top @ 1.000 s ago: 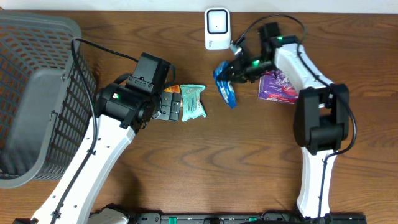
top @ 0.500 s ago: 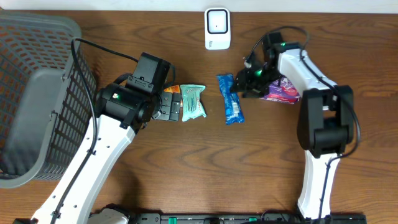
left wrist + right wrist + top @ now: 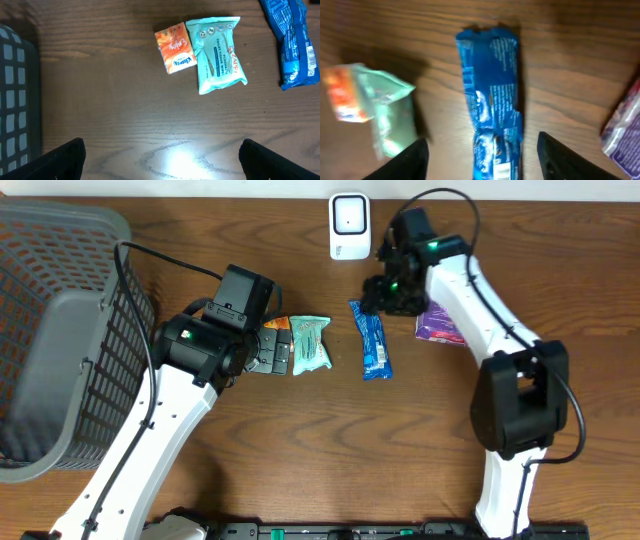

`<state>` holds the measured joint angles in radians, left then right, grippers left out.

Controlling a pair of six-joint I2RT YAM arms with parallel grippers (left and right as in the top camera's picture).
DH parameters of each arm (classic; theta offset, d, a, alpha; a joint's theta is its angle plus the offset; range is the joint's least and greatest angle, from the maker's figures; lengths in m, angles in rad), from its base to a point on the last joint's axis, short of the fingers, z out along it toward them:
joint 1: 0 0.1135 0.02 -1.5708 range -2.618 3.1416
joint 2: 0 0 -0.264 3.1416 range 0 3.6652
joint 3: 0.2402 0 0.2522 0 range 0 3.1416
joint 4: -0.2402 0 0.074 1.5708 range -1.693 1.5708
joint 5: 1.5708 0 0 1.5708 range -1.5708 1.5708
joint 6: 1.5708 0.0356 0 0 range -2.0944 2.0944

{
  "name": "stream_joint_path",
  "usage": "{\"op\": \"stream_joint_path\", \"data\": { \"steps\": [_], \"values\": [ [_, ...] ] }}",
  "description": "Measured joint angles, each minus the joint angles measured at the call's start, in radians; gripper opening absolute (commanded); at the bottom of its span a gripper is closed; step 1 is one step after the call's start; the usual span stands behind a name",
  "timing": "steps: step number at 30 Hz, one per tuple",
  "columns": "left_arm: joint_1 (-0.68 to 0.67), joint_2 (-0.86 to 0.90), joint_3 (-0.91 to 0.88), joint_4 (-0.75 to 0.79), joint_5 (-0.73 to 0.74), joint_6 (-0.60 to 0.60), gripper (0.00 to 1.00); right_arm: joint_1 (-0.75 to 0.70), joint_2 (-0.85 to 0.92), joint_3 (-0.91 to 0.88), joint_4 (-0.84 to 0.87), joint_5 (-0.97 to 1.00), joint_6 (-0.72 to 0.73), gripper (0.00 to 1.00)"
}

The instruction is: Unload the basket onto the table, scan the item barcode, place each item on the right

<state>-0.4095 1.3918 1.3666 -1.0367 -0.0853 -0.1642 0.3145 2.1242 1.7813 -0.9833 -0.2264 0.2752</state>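
The brown wooden tabletop [image 3: 400, 440] carries a grey mesh basket [image 3: 40, 260] at its left edge and a small white scanner [image 3: 349, 225] at the middle of its far edge. The blue packet [image 3: 372, 340] lies flat on the tabletop just nearer than the scanner and slightly to its right, its long axis running from the far edge toward the near edge. It sits between a teal wipes pack [image 3: 310, 343] on its left and a purple packet [image 3: 440, 320] on its right, clear of both. An orange tissue pack [image 3: 176, 48] lies touching the left side of the teal wipes pack. The right gripper [image 3: 485, 160] hangs over the far end of the blue packet with its jaws apart. In the right wrist view the fingers stand on either side of the packet, which rests on the wood, not gripped. The left gripper [image 3: 162, 160] is positioned over bare wood beside the orange and teal packs, jaws wide apart and holding nothing. A pale printed patch shows near one end of the blue packet; its content is too blurred to read.
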Motion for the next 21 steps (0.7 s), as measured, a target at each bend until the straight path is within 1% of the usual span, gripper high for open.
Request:
{"op": "stream_joint_path", "data": {
  "steps": [4, 6, 7, 9, 10, 11, 13, 17, 21],
  "values": [
    [0.000, 0.000, 0.000, 0.000, 0.000, 0.000, 0.98, 0.026, 0.046, 0.000, 0.042, 0.087, 0.043, 0.63],
    [0.000, 0.000, 0.000, 0.000, 0.000, 0.000, 0.98, 0.024, 0.090, 0.000, 0.065, 0.085, 0.055, 0.58],
    [0.000, 0.000, 0.000, 0.000, 0.000, 0.000, 0.98, 0.023, 0.113, 0.000, 0.073, 0.076, 0.057, 0.53],
    [0.000, 0.000, 0.000, 0.000, 0.000, 0.000, 0.98, 0.023, 0.150, 0.000, 0.085, 0.060, 0.063, 0.35],
    [0.000, 0.000, 0.000, 0.000, 0.000, 0.000, 0.98, 0.023, 0.169, 0.004, 0.088, 0.054, 0.056, 0.22],
    [0.000, 0.000, 0.000, 0.000, 0.000, 0.000, 0.98, 0.023, 0.168, 0.006, 0.095, 0.047, 0.064, 0.12],
    [0.000, 0.000, 0.000, 0.000, 0.000, 0.000, 0.98, 0.023, 0.172, 0.007, 0.108, 0.038, 0.072, 0.02],
    [0.000, 0.000, 0.000, 0.000, 0.000, 0.000, 0.98, 0.016, 0.172, 0.013, 0.119, 0.035, 0.074, 0.01],
    [0.000, 0.000, 0.000, 0.000, 0.000, 0.000, 0.98, -0.014, 0.187, 0.063, 0.074, 0.087, 0.074, 0.01]
  ]
}}
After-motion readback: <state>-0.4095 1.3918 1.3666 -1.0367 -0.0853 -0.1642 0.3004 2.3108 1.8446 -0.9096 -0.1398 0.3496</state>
